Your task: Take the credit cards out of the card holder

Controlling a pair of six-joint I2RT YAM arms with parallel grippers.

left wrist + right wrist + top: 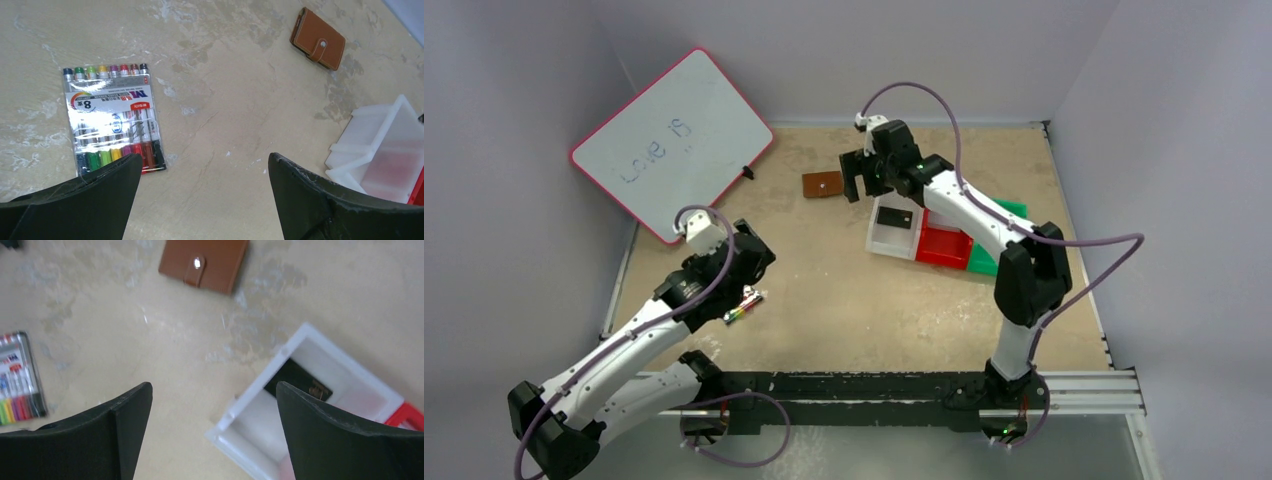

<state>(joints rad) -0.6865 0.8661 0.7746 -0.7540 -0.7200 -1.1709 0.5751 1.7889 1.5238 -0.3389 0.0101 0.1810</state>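
The brown leather card holder (822,184) lies closed, snap tab shut, on the table at the back; it also shows in the left wrist view (318,44) and the right wrist view (204,263). A black card (893,217) lies in the white bin (879,244); it also shows in the right wrist view (297,380). The grey card shows partly in the red bin; the gold-tan card is out of view. My right gripper (856,187) is open and empty, hovering between the card holder and the white bin. My left gripper (749,283) is open and empty above the marker pack.
A white pack of colour markers (111,118) lies under the left gripper. Red (944,247) and green (986,262) bins adjoin the white bin under the right arm. A whiteboard (674,140) leans at the back left. Walls close the table on three sides.
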